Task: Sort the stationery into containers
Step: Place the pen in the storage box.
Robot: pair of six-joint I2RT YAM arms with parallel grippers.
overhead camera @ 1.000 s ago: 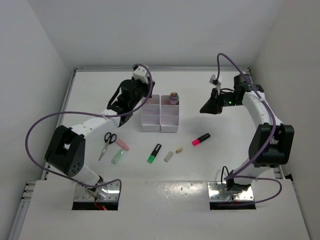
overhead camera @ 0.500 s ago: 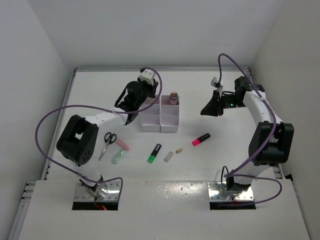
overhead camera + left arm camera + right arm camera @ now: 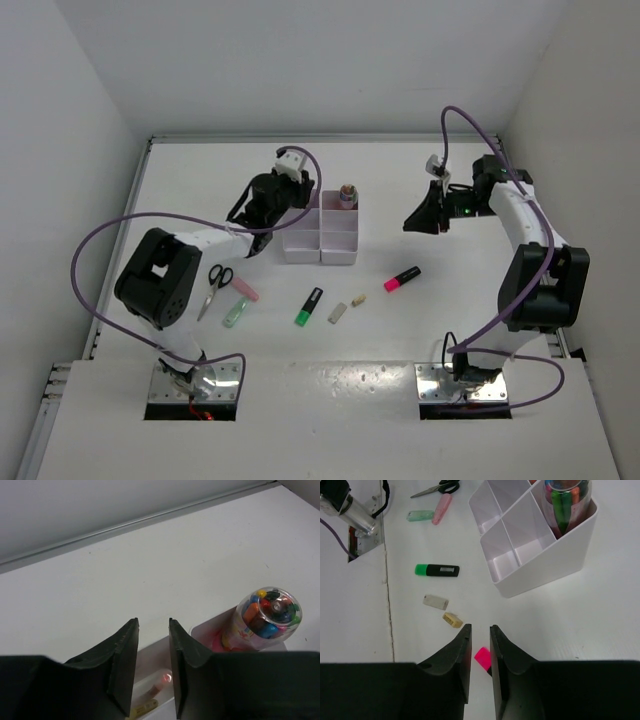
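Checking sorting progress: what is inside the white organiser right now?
A clear tube of coloured pens stands in a corner compartment of the organiser. A pink-tipped pen lies in another, below the left gripper. Two others look empty; the rest are partly hidden.

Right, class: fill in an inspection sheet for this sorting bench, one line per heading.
Surface: white table, no spills seen.
Job's things: white organiser; tube of coloured pens upright in its back right compartment, pale pen in the back left one. Loose on the table: scissors, pink pen, green pen, green highlighter, grey eraser, beige eraser, pink highlighter.
Clutter: nothing seen.
Hands: left hand above the back left compartment, open, empty; right hand raised right of the organiser, open, empty.
Cables: purple left cable and right cable loop off the arms, away from the stationery.
Surroundings: white walls.
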